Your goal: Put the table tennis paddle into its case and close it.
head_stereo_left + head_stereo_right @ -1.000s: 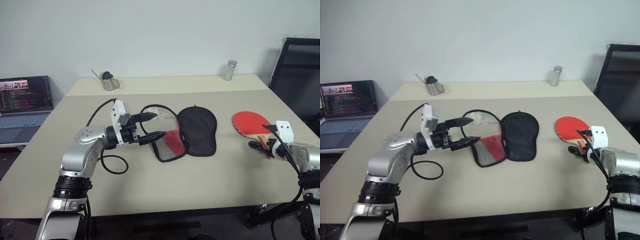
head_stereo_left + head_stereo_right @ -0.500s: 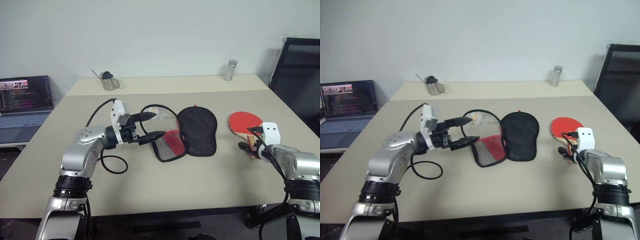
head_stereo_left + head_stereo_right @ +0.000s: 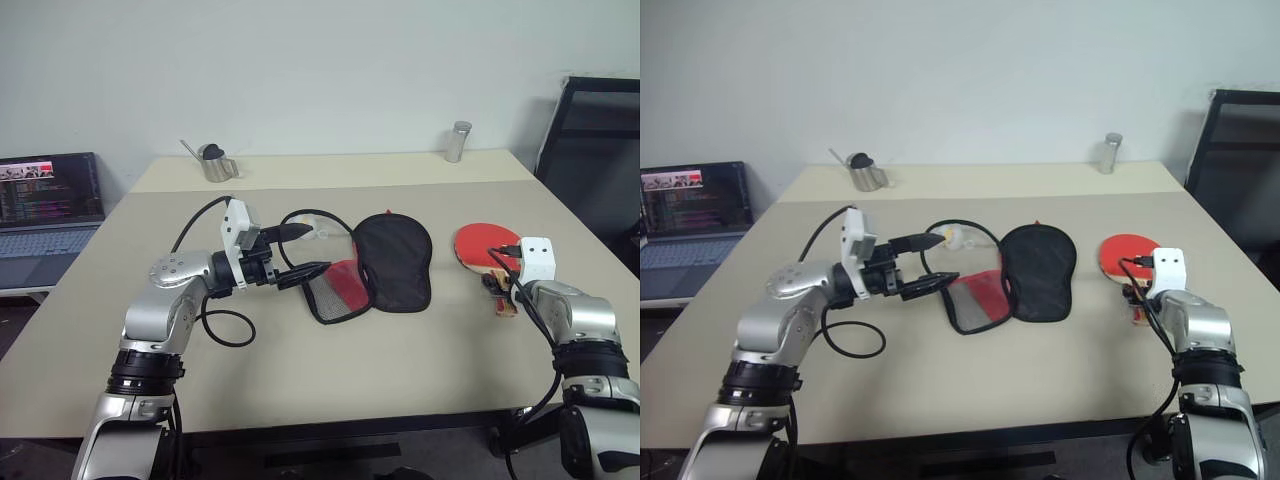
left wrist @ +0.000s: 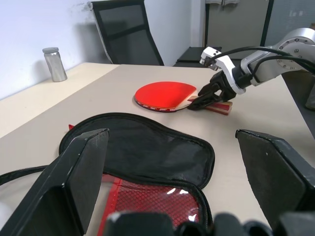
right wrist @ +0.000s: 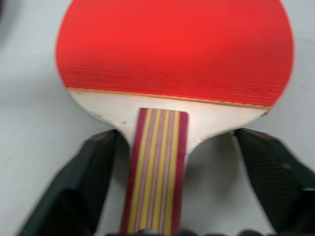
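Since a second ago the right tool [image 3: 497, 288] has slid in along the worktop [image 3: 400, 370] to the paddle [image 3: 484, 246], and the paddle itself has been nudged a little to the left, nearer the case [image 3: 385, 264]; the left arm has not shifted. At the near right, that tool now straddles the striped handle, one finger [image 5: 78, 187] on each side with a gap to the wood, so it looks to be narrowing but not yet clenched on anything; the paddle lies flat, red face up, head pointing away. To the left, mid-worktop, the case lies unzipped and spread: the black half flat, the red and mesh half folded out toward the near left. The left tool [image 3: 303, 250] hovers level just beside that open edge, spread wide and grasping nothing. Farther back, a small metal pitcher [image 3: 215, 162] stands at the far left and a metal canister [image 3: 458, 141] at the far right, both well apart from the work. By my reading the task is barely begun: the case is open, but the paddle is not yet gripped, lifted, inserted or zipped in.
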`<state>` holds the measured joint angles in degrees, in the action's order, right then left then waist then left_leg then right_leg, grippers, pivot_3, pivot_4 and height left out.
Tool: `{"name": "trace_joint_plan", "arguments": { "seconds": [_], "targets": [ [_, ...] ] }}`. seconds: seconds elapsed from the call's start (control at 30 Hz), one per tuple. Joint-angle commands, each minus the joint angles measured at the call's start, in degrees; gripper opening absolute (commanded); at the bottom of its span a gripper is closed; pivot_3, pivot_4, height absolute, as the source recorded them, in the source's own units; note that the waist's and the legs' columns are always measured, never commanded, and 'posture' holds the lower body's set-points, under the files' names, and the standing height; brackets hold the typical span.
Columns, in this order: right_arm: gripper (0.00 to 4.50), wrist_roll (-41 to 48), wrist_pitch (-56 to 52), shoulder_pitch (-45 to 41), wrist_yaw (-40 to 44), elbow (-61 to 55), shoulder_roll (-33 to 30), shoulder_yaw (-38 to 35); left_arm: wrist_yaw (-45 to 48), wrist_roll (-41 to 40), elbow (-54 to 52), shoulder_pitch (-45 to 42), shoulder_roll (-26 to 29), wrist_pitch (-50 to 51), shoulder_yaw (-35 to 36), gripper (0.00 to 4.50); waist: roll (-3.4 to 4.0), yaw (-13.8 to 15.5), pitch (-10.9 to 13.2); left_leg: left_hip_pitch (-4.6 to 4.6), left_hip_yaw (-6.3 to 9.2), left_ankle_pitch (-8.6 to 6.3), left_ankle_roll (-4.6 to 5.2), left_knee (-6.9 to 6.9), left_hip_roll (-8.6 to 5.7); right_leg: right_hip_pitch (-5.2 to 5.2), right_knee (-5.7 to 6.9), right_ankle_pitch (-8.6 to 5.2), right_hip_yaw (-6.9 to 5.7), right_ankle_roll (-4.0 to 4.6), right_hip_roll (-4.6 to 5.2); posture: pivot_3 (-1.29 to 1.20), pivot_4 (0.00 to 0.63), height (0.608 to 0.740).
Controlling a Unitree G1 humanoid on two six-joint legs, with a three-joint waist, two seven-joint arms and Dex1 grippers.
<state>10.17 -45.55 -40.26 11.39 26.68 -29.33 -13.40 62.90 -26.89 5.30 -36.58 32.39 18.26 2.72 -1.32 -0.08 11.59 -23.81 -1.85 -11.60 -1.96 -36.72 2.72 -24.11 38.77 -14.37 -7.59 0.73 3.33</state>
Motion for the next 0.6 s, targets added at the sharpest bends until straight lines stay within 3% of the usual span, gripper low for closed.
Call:
{"name": "trace_joint_plan", "arguments": {
  "seconds": [0.03, 0.13, 0.23, 0.6],
  "targets": [
    [2.67, 0.3, -1.4, -0.4, -0.3, 0.6, 0.6, -0.5, -0.3, -0.2, -1.4, 0.0, 1.0, -1.1, 1.6, 4.5, -0.13, 0.0, -0.1, 0.01, -0.01, 0.0, 0.0, 0.0, 0.0, 0.0, 0.0, 0.0, 0.06, 0.0, -0.04, 0.0, 0.15, 0.74],
    [1.79, 0.7, -2.5, -0.3, -0.4, -0.1, 0.9, -0.9, -0.3, -0.3, -1.8, 0.6, 1.5, -1.0, 2.0, 4.5, -0.21, 0.0, -0.1, 0.03, -0.02, 0.0, 0.0, 0.0, 0.01, 0.0, 0.0, 0.02, 0.18, -0.03, -0.11, 0.0, 0.15, 0.74],
    [1.21, 0.6, -2.7, -0.3, -0.7, -0.3, 1.1, -1.0, -0.4, -0.5, -2.1, 1.1, 2.4, -0.8, 2.5, 4.5, -0.22, 0.0, -0.1, 0.02, -0.02, 0.0, 0.0, -0.03, -0.02, 0.01, 0.0, 0.04, 0.31, -0.07, -0.13, 0.0, 0.15, 0.74],
    [1.15, 2.8, -7.3, -1.7, 0.6, -9.3, -0.1, -2.2, -0.9, -1.5, -3.2, 3.8, 5.5, -0.2, 5.5, 4.5, -0.14, 0.0, -0.1, -0.02, -0.14, -0.02, 0.03, 0.08, -0.03, -0.15, -0.01, 0.04, 0.52, -0.07, -0.17, 0.0, 0.15, 0.74]
  ]
}}
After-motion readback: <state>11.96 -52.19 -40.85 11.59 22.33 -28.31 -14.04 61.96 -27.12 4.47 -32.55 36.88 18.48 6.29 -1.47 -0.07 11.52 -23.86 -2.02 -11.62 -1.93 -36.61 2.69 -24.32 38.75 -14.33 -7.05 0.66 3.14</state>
